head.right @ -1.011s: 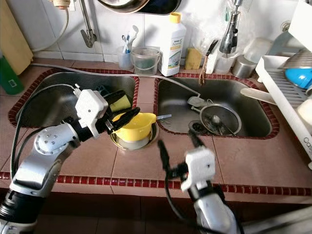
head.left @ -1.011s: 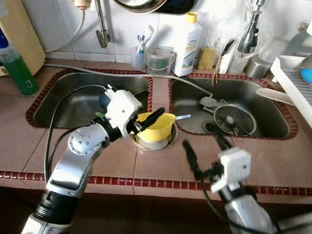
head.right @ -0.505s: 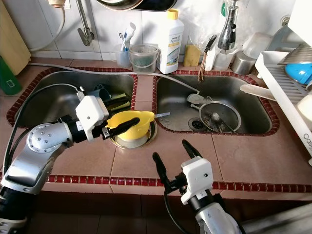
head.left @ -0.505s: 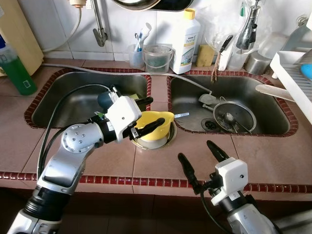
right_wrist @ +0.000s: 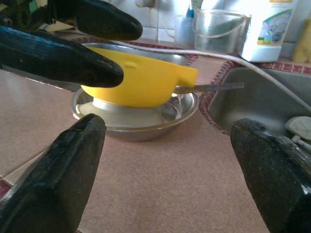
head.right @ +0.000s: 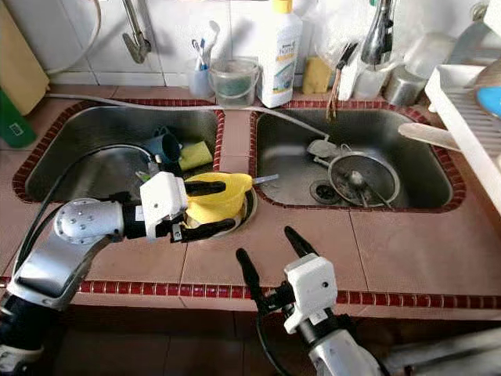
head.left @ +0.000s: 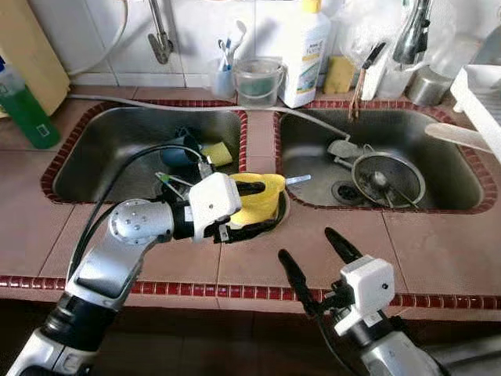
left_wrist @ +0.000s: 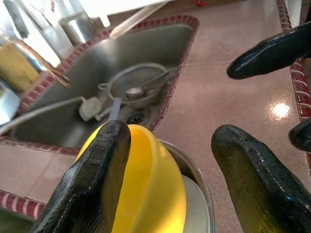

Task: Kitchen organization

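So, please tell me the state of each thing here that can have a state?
left gripper: jaws open around the yellow bowl's rim
right gripper: jaws open, holding nothing
yellow bowl: upright, resting in the steel bowl
steel bowl: upright on the counter
detergent bottle: upright

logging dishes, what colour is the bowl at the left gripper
The bowl is yellow; clearest in the right wrist view.

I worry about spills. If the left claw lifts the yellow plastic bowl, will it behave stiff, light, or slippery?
The yellow plastic bowl looks rigid and thin-walled, so probably light. Its glossy surface may slip between the left claw's fingers. It sits in a shallow steel dish, so it should lift free.
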Robot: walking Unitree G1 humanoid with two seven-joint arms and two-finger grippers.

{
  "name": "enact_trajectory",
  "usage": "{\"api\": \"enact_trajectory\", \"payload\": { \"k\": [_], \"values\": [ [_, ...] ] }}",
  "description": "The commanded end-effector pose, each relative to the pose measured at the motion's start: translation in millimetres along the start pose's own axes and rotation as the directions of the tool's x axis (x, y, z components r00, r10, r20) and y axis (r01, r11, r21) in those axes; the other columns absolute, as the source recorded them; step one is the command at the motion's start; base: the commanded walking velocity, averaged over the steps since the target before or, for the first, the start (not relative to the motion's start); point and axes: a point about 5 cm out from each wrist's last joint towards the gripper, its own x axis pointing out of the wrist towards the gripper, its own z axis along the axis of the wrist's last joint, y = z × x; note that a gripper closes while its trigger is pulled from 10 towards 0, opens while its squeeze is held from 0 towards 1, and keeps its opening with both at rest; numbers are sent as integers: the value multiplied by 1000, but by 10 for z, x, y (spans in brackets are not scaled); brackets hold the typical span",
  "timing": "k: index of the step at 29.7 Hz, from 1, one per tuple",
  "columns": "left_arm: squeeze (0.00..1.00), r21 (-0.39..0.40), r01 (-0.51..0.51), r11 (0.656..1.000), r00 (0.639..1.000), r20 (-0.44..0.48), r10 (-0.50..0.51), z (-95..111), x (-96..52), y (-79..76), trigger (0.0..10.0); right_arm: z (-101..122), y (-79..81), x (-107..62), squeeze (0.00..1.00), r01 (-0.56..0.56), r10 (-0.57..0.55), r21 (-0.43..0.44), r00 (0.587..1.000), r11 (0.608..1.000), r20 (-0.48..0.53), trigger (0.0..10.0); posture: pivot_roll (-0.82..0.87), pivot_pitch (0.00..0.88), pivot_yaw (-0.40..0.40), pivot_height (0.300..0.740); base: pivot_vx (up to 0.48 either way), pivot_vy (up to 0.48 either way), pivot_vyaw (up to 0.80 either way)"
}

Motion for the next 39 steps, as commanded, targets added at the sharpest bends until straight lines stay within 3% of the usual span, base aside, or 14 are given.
{"api": "enact_trajectory", "payload": {
  "k": [1, 12, 13, 14, 15, 16, 25, 39],
  "values": [
    [0, -9, 22, 1000, 1000, -16, -22, 1, 44, 19, 10000, 51, 32, 0, 0, -9, 9, 9, 1000, 1000, 15, 10000, -235, 185, 54, 732, 0, 0, 0],
    [0, -7, 23, 1000, 999, -49, -23, 42, 96, 158, 10000, 69, 51, -4, 0, -1, 1, 15, 1000, 1000, 11, 10000, -240, 187, 63, 732, 0, 0, 0],
    [0, 12, 38, 999, 998, -59, -37, 53, 97, 170, 7059, 66, 53, -10, 0, 0, 0, 16, 1000, 1000, 7, 10000, -238, 187, 65, 732, 0, 0, 0],
    [0, 14, 47, 999, 997, -61, -46, 60, 95, 175, 2078, 65, 55, -12, 0, 0, 0, 16, 1000, 1000, 6, 10000, -237, 187, 65, 732, 0, 0, 0],
    [0, 10, 59, 998, 996, -62, -59, 68, 91, 178, 2078, 63, 55, -12, 0, 0, 0, 15, 1000, 1000, 5, 10000, -237, 187, 65, 732, 0, 0, 0],
    [0, 27, 81, 996, 994, -70, -79, 83, 86, 180, 0, 60, 53, -12, 0, -1, 1, 15, 1000, 1000, 3, 10000, -235, 185, 67, 732, 0, 0, 0],
    [0, 80, 186, 979, 976, -131, -174, 110, 26, 170, 0, 60, 42, 0, 0, -3, 3, 13, 1000, 1000, 0, 10000, -227, 181, 68, 732, 0, 0, 0],
    [0, 123, 236, 964, 964, -153, -216, 129, -6, 138, 0, 66, 19, 2, 0, 0, 0, 18, 1000, 1000, -3, 10000, -223, 188, 68, 732, 0, 0, 0]
  ]
}}
